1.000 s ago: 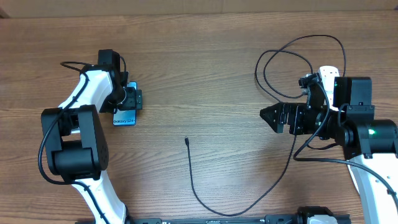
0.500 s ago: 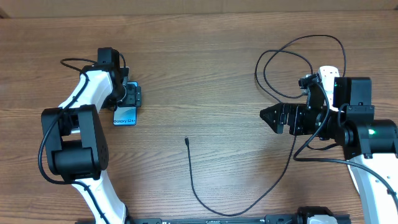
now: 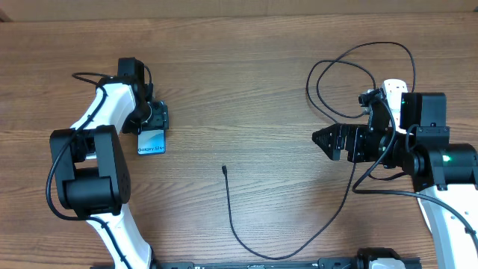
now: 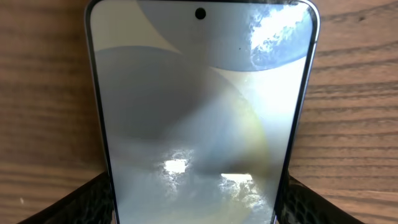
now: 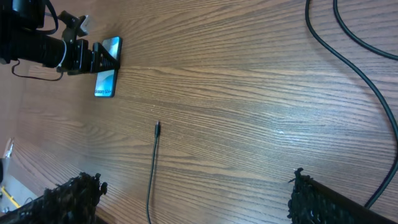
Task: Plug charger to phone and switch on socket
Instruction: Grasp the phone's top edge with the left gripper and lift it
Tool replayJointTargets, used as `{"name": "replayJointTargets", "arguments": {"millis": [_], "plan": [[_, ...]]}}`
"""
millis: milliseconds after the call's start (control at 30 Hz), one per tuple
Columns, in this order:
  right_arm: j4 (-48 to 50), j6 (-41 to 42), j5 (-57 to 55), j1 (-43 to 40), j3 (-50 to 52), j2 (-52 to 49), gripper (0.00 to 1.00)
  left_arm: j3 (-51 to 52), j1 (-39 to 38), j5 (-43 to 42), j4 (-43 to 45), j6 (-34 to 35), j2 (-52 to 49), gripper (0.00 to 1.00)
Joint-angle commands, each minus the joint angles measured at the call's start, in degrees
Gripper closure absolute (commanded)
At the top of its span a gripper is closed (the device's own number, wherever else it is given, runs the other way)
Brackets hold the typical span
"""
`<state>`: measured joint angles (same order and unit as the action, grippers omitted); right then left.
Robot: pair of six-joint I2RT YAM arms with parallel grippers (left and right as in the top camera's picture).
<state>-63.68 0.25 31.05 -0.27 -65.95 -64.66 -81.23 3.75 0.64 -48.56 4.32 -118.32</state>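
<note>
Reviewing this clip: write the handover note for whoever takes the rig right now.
Left pincer: jaws flank the phone around its middle; grip unclear.
Right pincer: open, empty.
Charger tip lies loose mid-table, apart from the phone; socket sits far right, partly hidden.
Done: nothing yet.
To do: plug tip into phone, switch socket on.

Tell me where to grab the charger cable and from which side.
Grip the charger cable on the straight stretch just behind its connector tip, coming straight down from above and closing across it. It lies flat on the table with nothing close by.
</note>
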Motion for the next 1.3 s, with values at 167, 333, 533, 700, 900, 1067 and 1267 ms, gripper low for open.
{"name": "replayJointTargets", "arguments": {"millis": [167,333,533,700,900,1067,1267], "plan": [[0.6,-0.1,-0.3,0.3,-1.6,0.2,0.0,-5.6,0.0,-7.3,-8.1,11.7,-2.8,0.28],[0.7,-0.1,-0.3,0.3,-1.6,0.2,0.0,-7.5,0.0,-13.4,-10.0,16.0,-2.8,0.29],[0.7,-0.1,-0.3,0.3,-1.6,0.2,0.0,-7.5,0.0,-16.0,-10.2,21.5,-2.8,0.33],[0.3,-0.1,-0.3,0.3,-1.6,0.2,0.0,-7.5,0.0,-17.6,-10.6,26.3,-2.8,0.35],[0.3,-0.1,-0.3,0.3,-1.6,0.2,0.0,-7.5,0.0,-17.7,-10.6,35.3,-2.8,0.44],[0.3,-0.1,-0.3,0.3,-1.6,0.2,0.0,-7.5,0.0,-17.7,-10.6,39.7,-2.8,0.5],[0.3,0.3,-0.3,0.3,-1.6,0.2,0.0,-7.5,0.0,-14.4,-10.1,39.4,-2.8,0.5]]}}
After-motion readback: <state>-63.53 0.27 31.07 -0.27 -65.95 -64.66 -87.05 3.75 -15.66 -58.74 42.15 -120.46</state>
